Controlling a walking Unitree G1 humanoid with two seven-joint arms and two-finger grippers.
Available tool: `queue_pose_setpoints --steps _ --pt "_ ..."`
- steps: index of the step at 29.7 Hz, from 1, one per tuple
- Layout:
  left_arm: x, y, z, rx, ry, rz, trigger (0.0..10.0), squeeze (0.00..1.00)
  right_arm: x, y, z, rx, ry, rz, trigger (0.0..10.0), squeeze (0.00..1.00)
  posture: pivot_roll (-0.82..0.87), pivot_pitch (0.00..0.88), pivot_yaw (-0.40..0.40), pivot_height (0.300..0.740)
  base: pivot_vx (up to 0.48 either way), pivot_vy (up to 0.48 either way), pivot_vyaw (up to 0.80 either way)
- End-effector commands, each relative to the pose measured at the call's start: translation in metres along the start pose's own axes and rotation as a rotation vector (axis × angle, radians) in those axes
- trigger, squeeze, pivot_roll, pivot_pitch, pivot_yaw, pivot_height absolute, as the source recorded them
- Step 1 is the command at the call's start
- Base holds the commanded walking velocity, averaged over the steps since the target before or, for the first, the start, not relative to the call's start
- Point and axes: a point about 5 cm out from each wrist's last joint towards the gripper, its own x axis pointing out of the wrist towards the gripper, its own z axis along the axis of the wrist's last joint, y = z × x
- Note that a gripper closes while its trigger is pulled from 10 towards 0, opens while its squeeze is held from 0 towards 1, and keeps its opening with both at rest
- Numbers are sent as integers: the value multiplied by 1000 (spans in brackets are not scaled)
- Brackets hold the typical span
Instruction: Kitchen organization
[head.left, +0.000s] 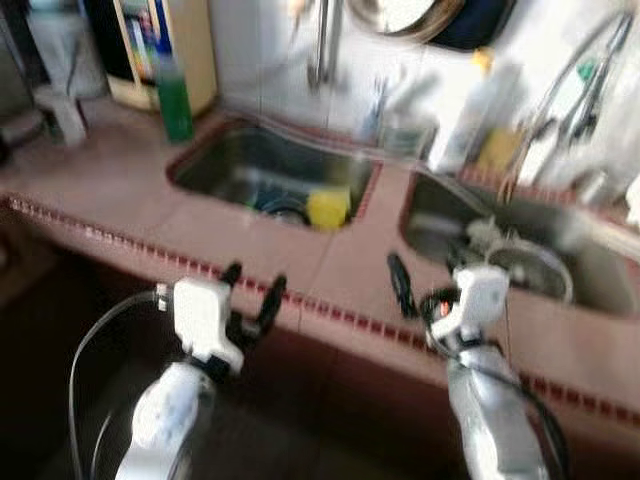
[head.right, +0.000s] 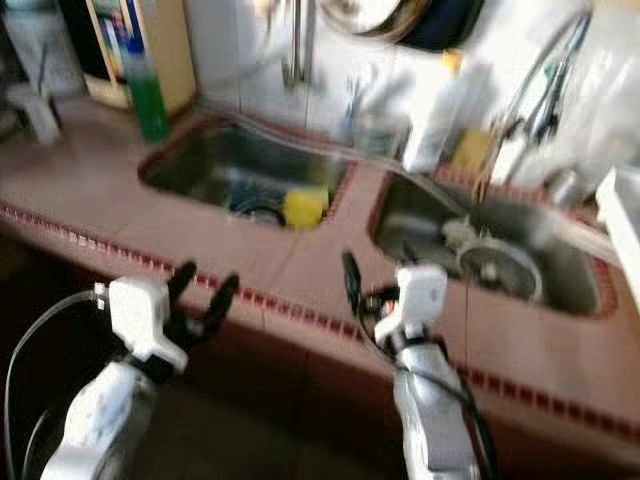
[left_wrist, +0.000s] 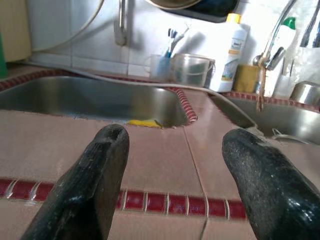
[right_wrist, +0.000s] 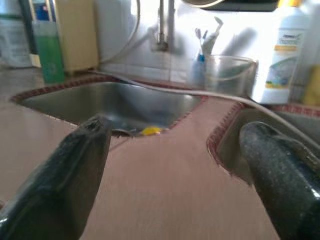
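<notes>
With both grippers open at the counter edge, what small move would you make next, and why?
Probably ease the left gripper forward toward the yellow sponge in the left sink. Both it and the right gripper are open and empty, short of the basins, and the sponge lies nearest ahead.

Two sinks sat in the tabletop (head.left: 130, 190): left sink (head.left: 230, 165) held a sponge (head.left: 328, 207); right sink (head.left: 590, 275) held a strainer (head.left: 530, 268). Bottle (head.left: 174, 97) stood behind-left of the left sink; detergent bottle (left_wrist: 229, 52) stood behind, between the sinks.

Pink tiled counter (head.left: 130, 190) carries green bottle (head.left: 174, 98) and white bottle (left_wrist: 229, 52).
</notes>
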Motion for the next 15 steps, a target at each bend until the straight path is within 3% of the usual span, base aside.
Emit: queue_pose_setpoints --steps 1,7,11,15 --pt "2 -1 3 2 -10 -9 10000 0 0 -6 6 -10 -29 -16 10000 0 -64 46 -84 740 0 0 0" --pt "2 -2 3 5 -9 -11 10000 0 1 -6 4 -11 3 -23 10000 0 -63 47 -85 740 -80 0 0" --pt "2 -2 4 5 -10 -11 10000 0 1 -5 6 -5 -21 -15 10000 0 -60 44 -85 740 0 0 -753" --pt "2 -2 3 4 -10 -12 10000 0 1 -5 6 -20 -19 -9 10000 0 -59 42 -88 740 0 0 0"
